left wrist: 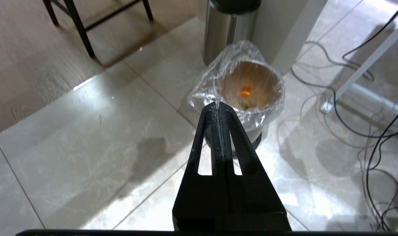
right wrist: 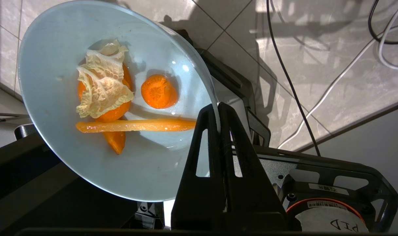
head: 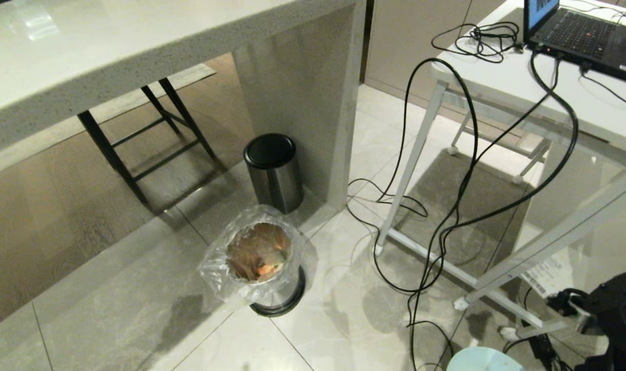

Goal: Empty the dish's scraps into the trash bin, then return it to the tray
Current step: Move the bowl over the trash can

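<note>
Head view: trash bin (head: 259, 263) on floor below desk (head: 137, 46), near cables (head: 447, 221); left wrist: left hand (left wrist: 218, 106) clenched, empty; right wrist: right hand (right wrist: 217, 108) clamped on dish (right wrist: 54, 59) rim, scraps (right wrist: 120, 108) inside, thin grip risking slippage, spill short of bin.

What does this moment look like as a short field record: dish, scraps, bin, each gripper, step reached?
dish: pale blue dish, rim pinched by right gripper, low at the head view's bottom edge
scraps: orange pieces and a pale leaf in the dish
trash bin: bag-lined steel trash bin on the floor tiles, in front of a black-lidded bin; some scraps already inside
left gripper: left gripper shut, empty, above the floor
tray: not in view
step: dish not yet emptied
</note>
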`<state>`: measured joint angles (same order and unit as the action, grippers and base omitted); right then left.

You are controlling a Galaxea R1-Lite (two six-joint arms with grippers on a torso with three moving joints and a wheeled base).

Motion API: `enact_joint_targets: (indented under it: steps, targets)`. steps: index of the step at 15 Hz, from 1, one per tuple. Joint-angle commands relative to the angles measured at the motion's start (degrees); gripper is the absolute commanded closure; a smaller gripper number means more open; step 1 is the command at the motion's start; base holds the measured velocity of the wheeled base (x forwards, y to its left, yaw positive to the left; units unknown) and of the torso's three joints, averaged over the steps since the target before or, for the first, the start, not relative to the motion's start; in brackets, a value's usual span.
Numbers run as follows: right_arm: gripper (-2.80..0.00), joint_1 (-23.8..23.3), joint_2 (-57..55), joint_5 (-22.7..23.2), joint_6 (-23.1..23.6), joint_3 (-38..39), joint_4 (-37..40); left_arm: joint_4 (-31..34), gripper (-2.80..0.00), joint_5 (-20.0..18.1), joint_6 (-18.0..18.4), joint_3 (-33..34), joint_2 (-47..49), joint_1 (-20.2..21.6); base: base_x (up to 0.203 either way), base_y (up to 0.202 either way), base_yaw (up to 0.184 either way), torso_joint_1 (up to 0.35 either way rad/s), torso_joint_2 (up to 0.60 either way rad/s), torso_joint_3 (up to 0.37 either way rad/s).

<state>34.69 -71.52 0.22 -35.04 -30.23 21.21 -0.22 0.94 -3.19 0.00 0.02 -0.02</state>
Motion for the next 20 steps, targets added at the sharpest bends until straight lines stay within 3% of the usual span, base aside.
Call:
enact_joint_targets:
  steps: [1, 20]
  targets:
    - [0.00, 0.0, 0.2, 0.0, -0.2, 0.0, 0.1, 0.0, 0.00, 0.0, -0.1, 0.0, 0.1, 0.0, 0.000, 0.000, 0.000, 0.002, 0.00, -0.193]
    - [0.00, 0.0, 0.4, 0.0, -1.1, 0.0, 0.2, 0.0, 0.00, 0.0, -0.1, 0.0, 0.1, 0.0, 0.000, 0.000, 0.000, 0.003, 0.00, -0.198]
